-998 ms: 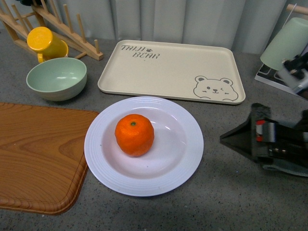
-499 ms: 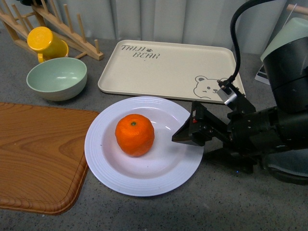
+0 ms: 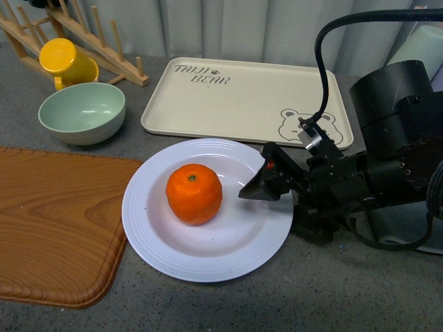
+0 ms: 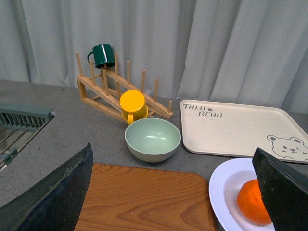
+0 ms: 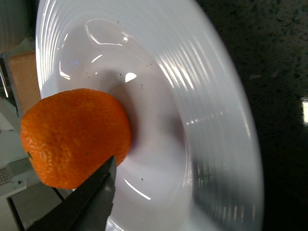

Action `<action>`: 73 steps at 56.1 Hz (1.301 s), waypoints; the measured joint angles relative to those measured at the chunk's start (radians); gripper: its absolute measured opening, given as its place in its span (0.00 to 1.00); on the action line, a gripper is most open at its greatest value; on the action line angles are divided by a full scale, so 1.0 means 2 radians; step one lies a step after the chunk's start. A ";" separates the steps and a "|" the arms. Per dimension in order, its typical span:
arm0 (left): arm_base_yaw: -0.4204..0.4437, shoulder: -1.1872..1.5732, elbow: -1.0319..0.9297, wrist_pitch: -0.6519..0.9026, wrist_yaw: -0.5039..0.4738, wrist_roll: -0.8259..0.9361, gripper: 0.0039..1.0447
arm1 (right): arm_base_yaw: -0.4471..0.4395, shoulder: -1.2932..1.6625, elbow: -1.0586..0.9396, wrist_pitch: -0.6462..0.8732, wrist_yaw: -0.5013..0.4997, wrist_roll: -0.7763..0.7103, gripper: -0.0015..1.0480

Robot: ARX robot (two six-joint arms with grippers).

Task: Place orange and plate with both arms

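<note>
The orange sits just left of centre in the white ridged plate, which lies flat on the grey counter. My right gripper reaches in from the right, open, its dark tip over the plate's right side and a short gap from the fruit. In the right wrist view one finger lies close beside the orange over the plate. My left gripper is open and holds nothing, hanging above the wooden board. The orange and the plate lie by its one finger.
A beige bear tray lies behind the plate. A pale green bowl, a yellow cup and a wooden rack stand at back left. The wooden board touches the plate's left rim. A dish drainer lies beyond it.
My right arm has come in from the right edge, and its tip now reaches over the plate's right side near the orange. Orange and plate have not moved.
</note>
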 joint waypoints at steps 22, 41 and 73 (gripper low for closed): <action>0.000 0.000 0.000 0.000 0.000 0.000 0.94 | -0.007 0.010 0.010 -0.024 -0.010 0.000 0.07; 0.000 0.000 0.000 0.000 0.000 0.000 0.94 | -0.007 0.002 -0.005 0.024 -0.031 0.015 0.04; 0.000 0.000 0.000 0.000 0.000 0.000 0.94 | -0.004 -0.004 -0.020 0.183 -0.070 0.151 0.04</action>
